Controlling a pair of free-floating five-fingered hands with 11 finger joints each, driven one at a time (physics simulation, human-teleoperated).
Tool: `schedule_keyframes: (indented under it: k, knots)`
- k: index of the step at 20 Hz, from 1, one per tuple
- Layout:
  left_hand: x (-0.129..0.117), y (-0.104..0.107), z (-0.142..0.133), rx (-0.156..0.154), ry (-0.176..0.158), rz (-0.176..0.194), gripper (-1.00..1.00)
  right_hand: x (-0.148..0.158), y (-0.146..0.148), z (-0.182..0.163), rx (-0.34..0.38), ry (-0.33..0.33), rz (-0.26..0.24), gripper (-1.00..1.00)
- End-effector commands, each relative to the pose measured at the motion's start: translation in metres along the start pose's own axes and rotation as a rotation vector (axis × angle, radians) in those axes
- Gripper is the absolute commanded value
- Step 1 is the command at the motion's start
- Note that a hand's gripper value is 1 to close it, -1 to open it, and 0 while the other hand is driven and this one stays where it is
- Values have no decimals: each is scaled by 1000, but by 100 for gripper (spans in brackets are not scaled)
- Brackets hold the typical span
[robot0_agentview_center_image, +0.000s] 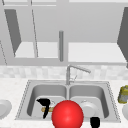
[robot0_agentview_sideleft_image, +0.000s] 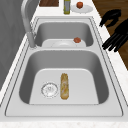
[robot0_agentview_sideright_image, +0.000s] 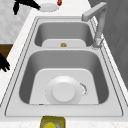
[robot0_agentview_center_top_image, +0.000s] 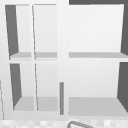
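Big red sphere (robot0_agentview_center_image: 67, 114) hides sink's front middle. Left hand (robot0_agentview_center_image: 44, 103) in front of left basin, fingers relaxed, empty, in front of brown bread roll (robot0_agentview_sideleft_image: 64, 86). Right hand (robot0_agentview_center_image: 95, 122) cut off, grip unclear. Steel double sink (robot0_agentview_center_image: 28, 86), white counter (robot0_agentview_center_image: 10, 87).

So the pale speckled stone counter (robot0_agentview_center_image: 10, 87) has a steel double sink (robot0_agentview_sideleft_image: 110, 82) set in, white plates (robot0_agentview_center_image: 3, 108) either side, plus a yellow-green jar (robot0_agentview_center_image: 123, 94) at right.

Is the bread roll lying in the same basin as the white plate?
No, the bread roll lies beside the drain in the left basin, while the white plate lies in the right one.
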Motion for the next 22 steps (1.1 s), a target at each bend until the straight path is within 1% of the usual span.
schedule_keyframes:
  k: [1,2,3,4,5,6,8,9,11,13,15,17,21,22]
  knots:
    - [-1,-2,1,12,-9,11,-100,0,0,0,0,0,0,0]
    - [-1,-2,0,11,-8,8,-100,0,0,0,0,0,0,0]
    - [-1,-1,0,-2,-3,10,-100,0,0,0,0,0,0,0]
    - [1,-4,7,26,-21,12,-100,0,0,0,0,0,0,0]
    - [4,-8,14,34,-58,12,-100,0,0,0,0,0,0,0]
    - [7,-5,9,33,-104,6,-100,0,0,0,0,0,0,0]
    - [10,-3,8,39,-140,-10,-100,0,0,0,0,0,0,0]
    - [11,-2,9,36,-150,-14,-100,0,0,0,0,0,0,0]
    - [14,1,10,50,-176,-17,-100,0,0,0,0,0,0,0]
    - [16,4,11,65,-209,-19,-100,0,0,0,0,0,0,0]
    - [18,6,12,72,-245,-21,-100,0,0,0,0,0,0,0]
    - [19,9,13,75,-285,-24,-100,0,0,0,0,0,0,0]
    - [22,17,16,61,-364,-26,-100,0,0,0,0,0,0,0]
    - [23,19,16,62,-382,-28,-100,0,0,0,0,0,0,0]
